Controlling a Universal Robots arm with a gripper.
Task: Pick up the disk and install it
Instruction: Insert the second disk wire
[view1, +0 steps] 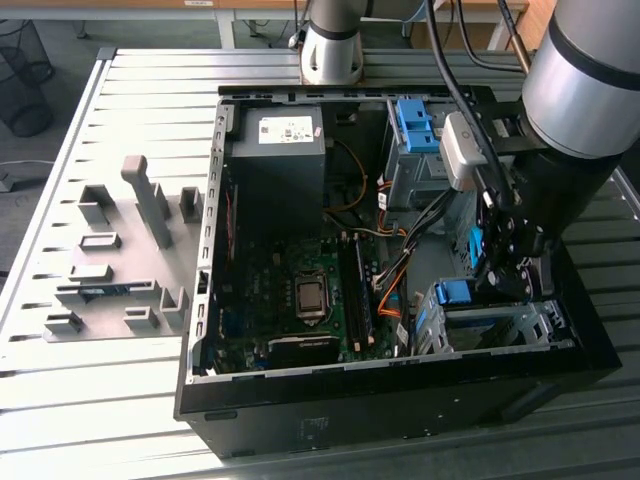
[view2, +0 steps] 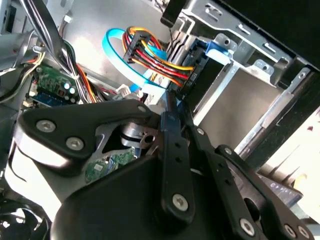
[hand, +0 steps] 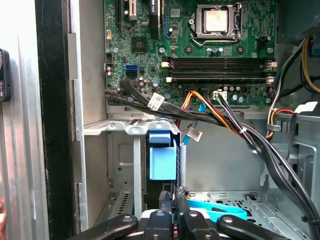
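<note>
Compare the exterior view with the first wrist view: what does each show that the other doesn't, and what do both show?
Exterior view alone: most of the slotted table, grey fixture blocks, the power supply box, the arm reaching into the case. First wrist view alone: the gripper close up, below a blue carrier tab in the metal drive cage. Both: the motherboard with its CPU socket, and orange cables.

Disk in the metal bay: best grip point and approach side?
Probably the blue tab at the disk's exposed end: it juts out of the metal cage toward the open middle of the case, while the cage walls cover the other faces. Come from that open side, where the hand is, pinching across the thin tab.
</note>
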